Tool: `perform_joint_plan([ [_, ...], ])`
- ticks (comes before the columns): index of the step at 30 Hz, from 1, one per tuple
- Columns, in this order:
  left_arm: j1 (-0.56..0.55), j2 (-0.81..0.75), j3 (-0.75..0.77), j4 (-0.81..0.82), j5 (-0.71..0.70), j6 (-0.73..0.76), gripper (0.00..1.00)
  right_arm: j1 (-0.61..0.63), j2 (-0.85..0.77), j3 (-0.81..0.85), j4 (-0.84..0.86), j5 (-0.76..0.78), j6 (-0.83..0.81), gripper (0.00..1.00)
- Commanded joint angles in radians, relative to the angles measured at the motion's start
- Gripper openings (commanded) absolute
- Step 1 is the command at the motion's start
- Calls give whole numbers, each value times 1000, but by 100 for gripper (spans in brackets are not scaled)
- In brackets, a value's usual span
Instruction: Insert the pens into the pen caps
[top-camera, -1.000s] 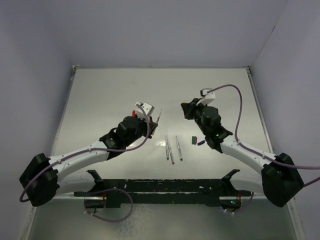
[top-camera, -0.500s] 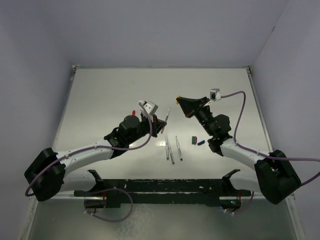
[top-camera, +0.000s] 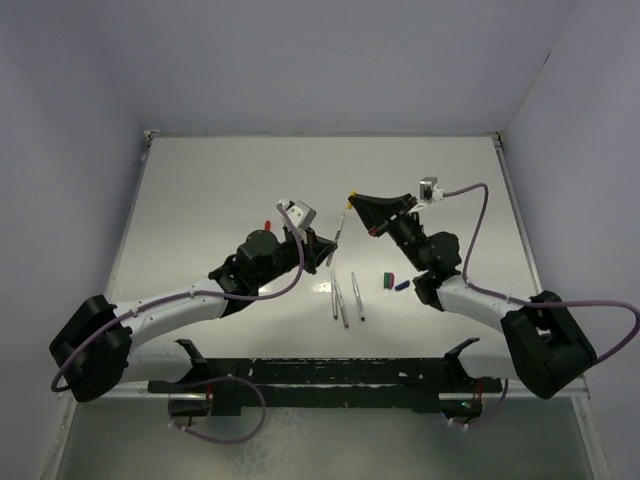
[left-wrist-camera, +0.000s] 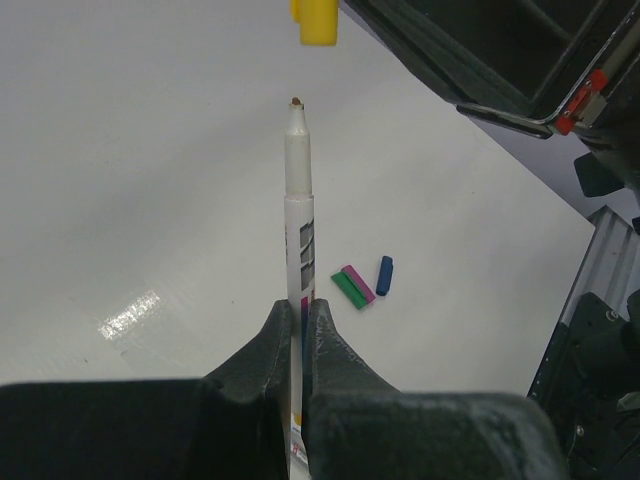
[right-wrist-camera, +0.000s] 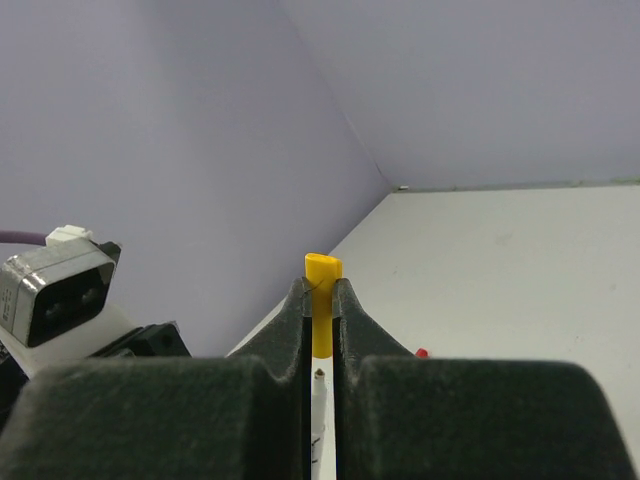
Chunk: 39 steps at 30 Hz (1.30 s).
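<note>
Above the middle of the desk, the left end effector is clamped on a pen. Its tip is just short of the yellow cap pinched by the right end effector. Toward the near edge lie three pens.

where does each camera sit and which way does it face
top external: above and behind, looking down on the table; left arm and right arm show.
left wrist: on the left arm, looking along the left end effector and its pen to the yellow cap.
right wrist: on the right arm, looking past the right end effector, gripping that cap, at the wall.
shared: wrist views both show pen and cap.
</note>
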Motion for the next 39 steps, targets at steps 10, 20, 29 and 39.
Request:
perform_joint_plan([
  [10,4,-5,49,86,21,-22,0,3,43,-16,158,-48,58,0],
  [20,4,0,53,85,15,-23,0,4,66,-25,178,-65,72,0],
  [29,4,-2,61,78,13,-23,0,13,109,-18,208,-78,85,0],
  [39,4,-21,44,144,-53,-37,0,26,148,-18,210,-141,108,0],
])
